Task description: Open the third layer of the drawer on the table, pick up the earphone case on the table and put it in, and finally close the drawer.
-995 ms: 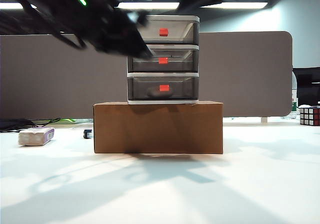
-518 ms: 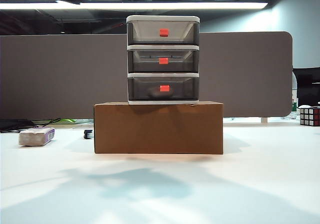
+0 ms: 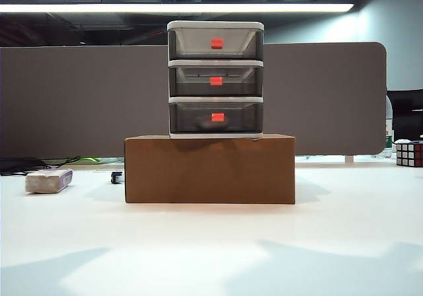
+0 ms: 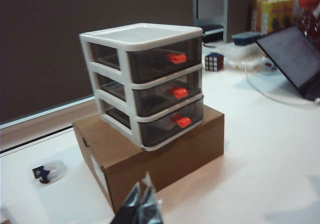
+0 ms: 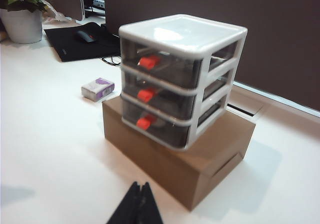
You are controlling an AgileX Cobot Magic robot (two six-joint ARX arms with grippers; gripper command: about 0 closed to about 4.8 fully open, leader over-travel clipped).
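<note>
The left gripper (image 4: 141,204) hangs above the table (image 3: 344,243) with its fingers pressed together, holding nothing; the right gripper (image 5: 136,204) is likewise closed and empty. Neither shows in the exterior view. Ahead of both, the drawer (image 3: 215,79) stands on a brown box (image 3: 209,169), all tiers pushed in, the third layer (image 3: 215,117) with a dim shape inside. The earphone case cannot be picked out for certain. On the white table lie a white-and-purple block (image 3: 48,180) and a cube (image 3: 409,153). A grey partition (image 3: 86,98) and a ceiling light strip (image 3: 86,8) lie behind.
</note>
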